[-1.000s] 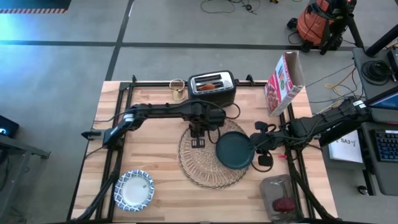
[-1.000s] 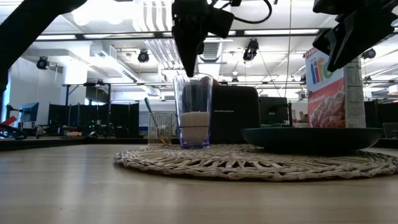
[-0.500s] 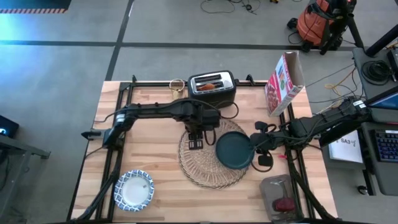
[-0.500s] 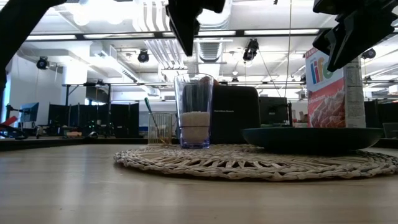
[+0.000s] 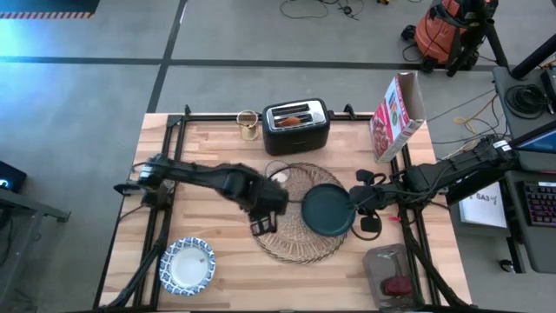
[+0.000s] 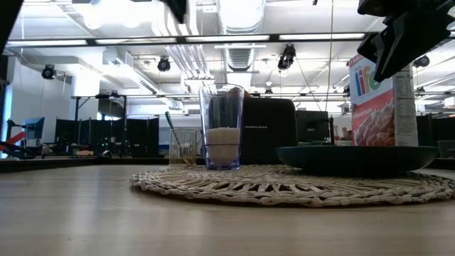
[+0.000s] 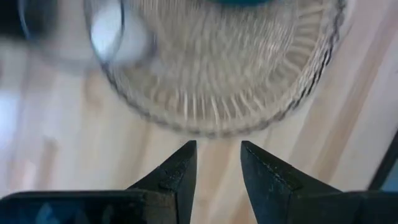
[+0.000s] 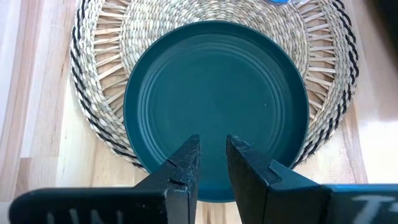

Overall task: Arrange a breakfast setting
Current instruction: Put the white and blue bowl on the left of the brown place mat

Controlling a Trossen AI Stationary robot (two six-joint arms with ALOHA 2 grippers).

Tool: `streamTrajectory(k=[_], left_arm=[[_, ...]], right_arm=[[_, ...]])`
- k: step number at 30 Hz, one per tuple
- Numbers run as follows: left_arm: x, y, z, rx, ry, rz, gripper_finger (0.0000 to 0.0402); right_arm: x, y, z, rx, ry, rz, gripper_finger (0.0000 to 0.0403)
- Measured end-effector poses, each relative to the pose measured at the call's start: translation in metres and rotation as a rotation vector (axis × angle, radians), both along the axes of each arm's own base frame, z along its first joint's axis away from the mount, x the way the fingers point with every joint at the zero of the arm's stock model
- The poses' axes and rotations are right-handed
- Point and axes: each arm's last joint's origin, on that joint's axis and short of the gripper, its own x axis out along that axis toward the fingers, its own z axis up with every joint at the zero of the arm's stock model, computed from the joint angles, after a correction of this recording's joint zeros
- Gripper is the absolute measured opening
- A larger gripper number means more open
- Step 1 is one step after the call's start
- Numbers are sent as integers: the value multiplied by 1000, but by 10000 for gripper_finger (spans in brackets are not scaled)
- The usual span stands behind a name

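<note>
A round woven straw placemat (image 5: 291, 243) lies mid-table. On its right part sits a dark teal plate (image 5: 327, 210). A clear glass (image 5: 278, 171) with something white at its bottom (image 6: 222, 126) stands upright on the mat's far left part. A blue-and-white bowl (image 5: 187, 265) rests on the table near the left front corner. My left gripper (image 5: 259, 228) hangs open over the mat's left edge, pointing down, fingers (image 7: 219, 152) empty. My right gripper (image 5: 365, 211) hovers at the plate's right rim, fingers (image 8: 212, 149) a little apart above the plate (image 8: 217, 106), touching nothing.
A black toaster (image 5: 296, 122) with something brown in its slot stands at the far edge, a small jar (image 5: 248, 124) to its left. A cereal box (image 5: 395, 117) stands far right. A clear container (image 5: 395, 278) with something red sits at the near right corner.
My left gripper has let go of the glass's rim, risen, and swung toward the table's near left, rolling about its own line as it went. The glass stays upright on the placemat where it was set. My right arm has kept still.
</note>
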Motion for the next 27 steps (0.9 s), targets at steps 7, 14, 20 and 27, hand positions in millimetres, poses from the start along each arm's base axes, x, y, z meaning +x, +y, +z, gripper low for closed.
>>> streamTrajectory(k=[7,14,20,27], left_arm=[[-42,-36,-42,-124,218,256,108],[-74,-80,-78,-169,343,462,117],[-83,-110,-100,-248,312,513,168],[-97,-133,-122,-243,332,529,200]], right_arm=[[0,0,0,0,0,0,68],[0,0,0,0,0,0,68],[0,0,0,0,0,0,68],[0,0,0,0,0,0,68]])
